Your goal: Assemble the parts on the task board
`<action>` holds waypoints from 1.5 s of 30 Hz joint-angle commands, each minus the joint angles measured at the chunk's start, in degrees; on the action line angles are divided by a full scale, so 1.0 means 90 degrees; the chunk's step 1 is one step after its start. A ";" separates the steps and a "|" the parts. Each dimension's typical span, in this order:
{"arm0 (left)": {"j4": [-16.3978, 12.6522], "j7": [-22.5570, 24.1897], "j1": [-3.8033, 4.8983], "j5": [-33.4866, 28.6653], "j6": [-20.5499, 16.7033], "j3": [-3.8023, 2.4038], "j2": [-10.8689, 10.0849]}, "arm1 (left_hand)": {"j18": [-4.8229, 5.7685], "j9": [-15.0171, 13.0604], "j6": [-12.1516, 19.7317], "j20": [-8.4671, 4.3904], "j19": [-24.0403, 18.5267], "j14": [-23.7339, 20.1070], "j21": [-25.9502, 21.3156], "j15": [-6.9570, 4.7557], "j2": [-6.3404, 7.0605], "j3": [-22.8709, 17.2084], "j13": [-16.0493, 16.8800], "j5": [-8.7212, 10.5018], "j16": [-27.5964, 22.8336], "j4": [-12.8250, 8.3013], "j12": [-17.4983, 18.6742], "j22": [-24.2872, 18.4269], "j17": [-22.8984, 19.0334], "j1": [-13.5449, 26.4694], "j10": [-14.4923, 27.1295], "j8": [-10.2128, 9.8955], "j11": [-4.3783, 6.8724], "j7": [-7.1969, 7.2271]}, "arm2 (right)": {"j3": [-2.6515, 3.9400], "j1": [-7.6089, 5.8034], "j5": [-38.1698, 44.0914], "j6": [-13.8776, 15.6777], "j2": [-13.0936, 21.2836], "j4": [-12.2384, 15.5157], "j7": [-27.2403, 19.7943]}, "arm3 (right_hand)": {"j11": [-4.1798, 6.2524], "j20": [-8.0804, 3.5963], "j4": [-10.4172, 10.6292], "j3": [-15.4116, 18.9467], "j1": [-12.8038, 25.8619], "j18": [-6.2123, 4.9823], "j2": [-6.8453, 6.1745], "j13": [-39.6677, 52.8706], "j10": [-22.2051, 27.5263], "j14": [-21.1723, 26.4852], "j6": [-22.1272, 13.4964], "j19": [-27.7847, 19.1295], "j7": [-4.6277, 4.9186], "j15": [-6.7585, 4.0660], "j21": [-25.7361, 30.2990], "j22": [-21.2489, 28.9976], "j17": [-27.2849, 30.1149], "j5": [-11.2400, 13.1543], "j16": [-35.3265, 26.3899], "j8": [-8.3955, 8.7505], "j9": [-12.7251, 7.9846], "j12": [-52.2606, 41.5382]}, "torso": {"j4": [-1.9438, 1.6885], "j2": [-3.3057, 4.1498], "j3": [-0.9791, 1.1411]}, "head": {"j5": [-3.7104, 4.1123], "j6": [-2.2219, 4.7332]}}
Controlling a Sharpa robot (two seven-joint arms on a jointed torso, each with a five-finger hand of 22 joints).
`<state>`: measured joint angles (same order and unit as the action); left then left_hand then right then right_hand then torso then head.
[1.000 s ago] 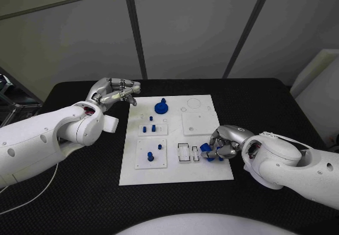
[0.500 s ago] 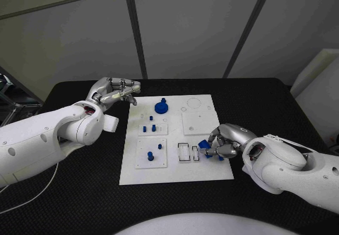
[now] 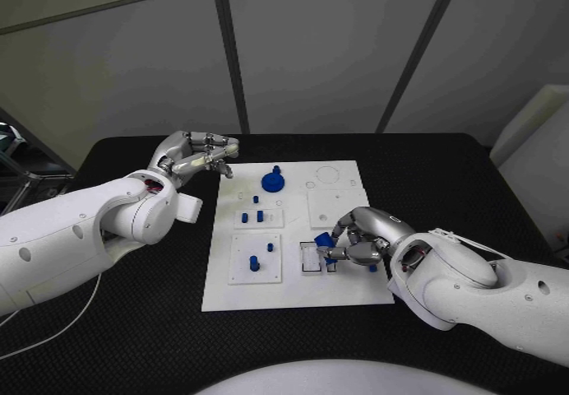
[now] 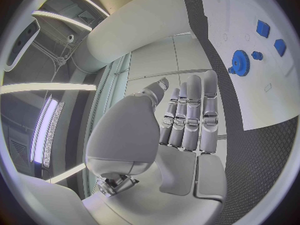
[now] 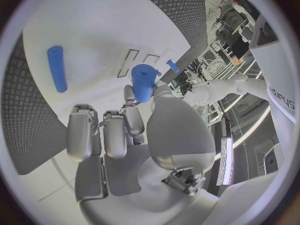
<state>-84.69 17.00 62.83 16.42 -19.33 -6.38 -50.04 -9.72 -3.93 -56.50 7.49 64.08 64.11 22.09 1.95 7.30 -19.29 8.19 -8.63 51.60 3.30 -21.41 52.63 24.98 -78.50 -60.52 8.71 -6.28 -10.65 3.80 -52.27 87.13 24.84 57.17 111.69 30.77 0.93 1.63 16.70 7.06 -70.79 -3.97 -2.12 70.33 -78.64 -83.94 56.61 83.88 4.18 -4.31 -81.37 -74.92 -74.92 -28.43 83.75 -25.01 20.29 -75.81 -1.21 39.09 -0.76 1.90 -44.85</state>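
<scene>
Lighting is even and bright from overhead. The white board (image 3: 297,239) reads clearly with only slight glare; the black table (image 3: 451,173) stays dark. Soft, short shadows lie under the right hand (image 3: 356,239). Head view is sharp throughout. Both wrist views bend straight edges heavily toward the rim, and ceiling light strips (image 4: 47,135) are overexposed.

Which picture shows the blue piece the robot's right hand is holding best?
The right wrist view: the blue piece sits big and clear above the right hand. In the head view it is small, half hidden by fingers.
</scene>
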 commanded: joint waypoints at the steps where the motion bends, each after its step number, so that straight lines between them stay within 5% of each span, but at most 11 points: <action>1: -0.0004 0.0013 0.0009 -0.0009 0.0071 -0.0003 0.0014 | -0.0072 -0.0007 0.0033 0.0031 0.0009 -0.0028 -0.0039 0.0013 -0.0011 -0.0005 -0.0009 -0.0009 -0.0018 -0.0027 0.0027 -0.0007 -0.0010 -0.0047 0.0037 -0.0024 -0.0015 -0.0011 | 0.0003 -0.0011 -0.0233 -0.0244 -0.0115 -0.0088 -0.0054 | 0.0001 -0.0024 -0.0003 0.0095 0.0109 0.0099 0.0066 0.0000 -0.0056 -0.0450 0.0110 0.0081 -0.0092 -0.0049 -0.0036 -0.0008 -0.0426 0.0228 0.0035 -0.0060 0.0035 -0.0011 | 0.0003 0.0006 -0.0009 | -0.0008 -0.0001; 9: -0.0005 0.0006 0.0009 -0.0009 0.0089 -0.0003 0.0020 | -0.0071 -0.0007 0.0034 0.0032 0.0008 -0.0030 -0.0042 0.0015 -0.0015 -0.0001 -0.0009 -0.0009 -0.0018 -0.0021 0.0027 -0.0009 -0.0011 -0.0041 0.0038 -0.0024 -0.0016 -0.0012 | 0.0003 -0.0011 -0.0267 -0.0663 -0.0326 -0.0246 0.0084 | 0.0074 -0.0060 0.0005 0.0351 0.0362 0.0108 0.0060 0.0047 -0.0110 -0.0447 0.0315 0.0089 -0.0187 -0.0103 -0.0068 -0.0066 -0.0442 0.0703 0.0041 -0.0240 0.0165 0.0007 | 0.0007 0.0005 0.0003 | -0.0032 -0.0007; 15: -0.0005 -0.0012 0.0009 -0.0009 0.0112 -0.0003 0.0014 | -0.0071 -0.0007 0.0039 0.0034 0.0008 -0.0032 -0.0046 0.0016 -0.0025 -0.0001 -0.0010 -0.0011 -0.0017 -0.0014 0.0028 -0.0013 -0.0013 -0.0036 0.0042 -0.0025 -0.0017 -0.0012 | 0.0003 -0.0012 -0.0243 -0.0633 -0.0393 -0.0315 0.0069 | 0.0114 -0.0099 0.0014 0.0566 0.0762 0.0109 -0.0020 0.0093 -0.0158 -0.0443 0.0357 0.0086 -0.0231 -0.0141 -0.0070 -0.0076 -0.0439 0.1489 0.0033 -0.0326 0.0280 0.0020 | 0.0016 0.0005 0.0008 | -0.0045 0.0000; 19: -0.0004 -0.0027 0.0009 -0.0010 0.0135 -0.0003 0.0014 | -0.0072 -0.0007 0.0042 0.0034 0.0008 -0.0034 -0.0047 0.0016 -0.0031 -0.0005 -0.0010 -0.0013 -0.0017 -0.0016 0.0029 -0.0014 -0.0013 -0.0042 0.0046 -0.0027 -0.0017 -0.0010 | 0.0003 -0.0012 -0.0236 -0.0577 -0.0434 -0.0347 0.0055 | 0.0116 -0.0104 0.0017 0.0560 0.0865 0.0107 -0.0084 0.0096 -0.0161 -0.0441 0.0344 0.0080 -0.0233 -0.0143 -0.0064 -0.0070 -0.0434 0.1685 0.0026 -0.0344 0.0319 0.0039 | 0.0024 0.0010 0.0015 | -0.0038 0.0003; 29: -0.0004 -0.0037 0.0009 -0.0009 0.0171 -0.0003 0.0017 | -0.0072 -0.0006 0.0051 0.0034 0.0005 -0.0041 -0.0051 0.0016 -0.0037 -0.0009 -0.0011 -0.0015 -0.0019 -0.0020 0.0033 -0.0016 -0.0015 -0.0050 0.0055 -0.0031 -0.0017 -0.0010 | 0.0004 -0.0012 -0.0167 -0.0429 -0.0490 -0.0381 0.0010 | 0.0110 -0.0108 0.0042 0.0393 0.1441 0.0102 -0.0692 0.0086 -0.0141 -0.0439 0.0275 0.0064 -0.0226 -0.0141 -0.0042 -0.0052 -0.0428 0.2768 0.0009 -0.0383 0.0448 0.0133 | 0.0014 0.0008 0.0005 | -0.0055 0.0005; 32: -0.0004 -0.0038 0.0009 -0.0009 0.0178 -0.0003 0.0017 | -0.0072 -0.0006 0.0051 0.0034 0.0005 -0.0041 -0.0051 0.0016 -0.0037 -0.0009 -0.0011 -0.0015 -0.0019 -0.0020 0.0033 -0.0016 -0.0015 -0.0050 0.0055 -0.0031 -0.0017 -0.0010 | 0.0004 -0.0013 -0.0163 -0.0412 -0.0506 -0.0386 -0.0014 | 0.0111 -0.0109 0.0050 0.0450 0.1673 0.0102 -0.0870 0.0093 -0.0143 -0.0439 0.0264 0.0062 -0.0226 -0.0142 -0.0038 -0.0049 -0.0430 0.2816 0.0007 -0.0387 0.0469 0.0142 | 0.0017 0.0006 0.0005 | -0.0064 0.0001; 38: -0.0012 -0.0036 0.0009 -0.0009 0.0177 -0.0003 0.0006 | -0.0072 -0.0005 0.0057 0.0035 0.0002 -0.0046 -0.0054 0.0017 -0.0037 -0.0010 -0.0012 -0.0015 -0.0020 -0.0021 0.0035 -0.0017 -0.0017 -0.0053 0.0061 -0.0034 -0.0018 -0.0011 | 0.0004 -0.0013 -0.0159 -0.0403 -0.0519 -0.0379 -0.0061 | 0.0113 -0.0111 0.0053 0.0471 0.1840 0.0103 -0.0929 0.0112 -0.0150 -0.0439 0.0259 0.0064 -0.0229 -0.0144 -0.0040 -0.0057 -0.0434 0.2821 0.0008 -0.0393 0.0488 0.0140 | 0.0016 0.0007 0.0006 | -0.0069 -0.0001; 40: -0.0019 -0.0037 0.0009 -0.0009 0.0175 -0.0003 -0.0003 | -0.0072 -0.0005 0.0057 0.0035 0.0002 -0.0046 -0.0054 0.0017 -0.0037 -0.0010 -0.0012 -0.0015 -0.0020 -0.0021 0.0035 -0.0017 -0.0017 -0.0053 0.0061 -0.0034 -0.0018 -0.0011 | 0.0004 -0.0013 -0.0156 -0.0420 -0.0509 -0.0367 -0.0090 | 0.0115 -0.0108 0.0045 0.0385 0.1798 0.0105 -0.0824 0.0140 -0.0167 -0.0441 0.0263 0.0069 -0.0230 -0.0144 -0.0047 -0.0070 -0.0438 0.2771 0.0009 -0.0402 0.0504 0.0124 | 0.0018 0.0014 0.0007 | -0.0076 0.0004; 41: -0.0024 -0.0038 0.0009 -0.0009 0.0174 -0.0003 -0.0010 | -0.0072 -0.0005 0.0057 0.0035 0.0002 -0.0046 -0.0054 0.0017 -0.0037 -0.0010 -0.0012 -0.0015 -0.0020 -0.0021 0.0035 -0.0017 -0.0017 -0.0053 0.0061 -0.0034 -0.0018 -0.0011 | 0.0004 -0.0013 -0.0147 -0.0442 -0.0497 -0.0356 -0.0129 | 0.0116 -0.0106 0.0030 0.0220 0.1526 0.0105 -0.0623 0.0157 -0.0175 -0.0442 0.0264 0.0070 -0.0232 -0.0143 -0.0048 -0.0074 -0.0441 0.2589 0.0009 -0.0411 0.0522 0.0121 | 0.0018 0.0015 0.0007 | -0.0076 0.0004; 45: -0.0029 -0.0039 0.0009 -0.0009 0.0169 -0.0003 -0.0019 | -0.0072 -0.0005 0.0057 0.0035 0.0002 -0.0046 -0.0054 0.0017 -0.0037 -0.0010 -0.0012 -0.0015 -0.0020 -0.0021 0.0035 -0.0017 -0.0017 -0.0053 0.0061 -0.0034 -0.0018 -0.0011 | 0.0004 -0.0012 -0.0128 -0.0493 -0.0469 -0.0328 -0.0197 | 0.0120 -0.0106 -0.0018 0.0056 0.0972 0.0104 -0.0398 0.0186 -0.0189 -0.0442 0.0262 0.0068 -0.0238 -0.0145 -0.0044 -0.0074 -0.0440 0.2347 0.0005 -0.0426 0.0557 0.0118 | 0.0018 0.0007 0.0007 | -0.0080 -0.0010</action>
<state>-84.81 16.57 62.83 16.42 -18.43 -6.37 -50.16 -9.72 -3.93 -56.29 7.49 64.08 64.11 21.87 1.95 7.07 -19.29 8.14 -8.63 51.60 3.30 -21.41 52.53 24.89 -78.73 -60.31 8.71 -6.48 -10.85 3.80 -52.30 85.45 20.49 52.85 108.49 30.42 1.94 1.02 16.59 7.85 -60.99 -3.98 -6.02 71.95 -80.06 -83.94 59.23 84.07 2.16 -5.14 -81.64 -74.91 -74.91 -6.92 83.74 -28.58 25.26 -74.69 -1.06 39.16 -0.71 1.22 -44.82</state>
